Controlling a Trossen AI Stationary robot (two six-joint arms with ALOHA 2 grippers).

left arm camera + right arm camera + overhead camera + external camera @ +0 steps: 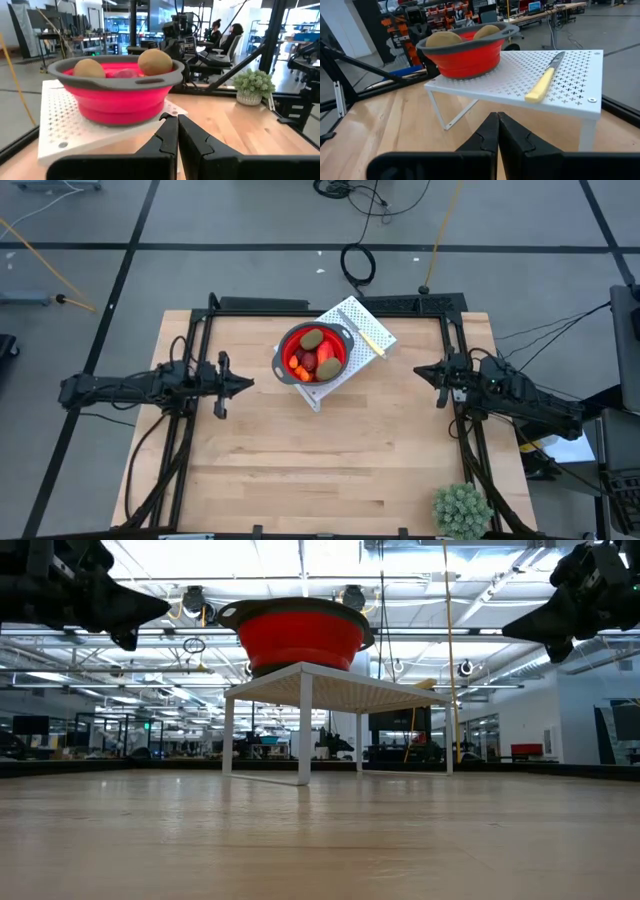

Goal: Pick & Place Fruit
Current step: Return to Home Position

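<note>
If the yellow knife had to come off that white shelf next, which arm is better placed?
Probably the right. The knife lies on the shelf's right side, nearer the right gripper; from the left gripper, the bowl stands in the way.

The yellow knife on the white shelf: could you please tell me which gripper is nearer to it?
Right. The right gripper, fingers shut, sits just off the shelf edge where the yellow knife lies; the left gripper is across the red bowl from it.
</note>
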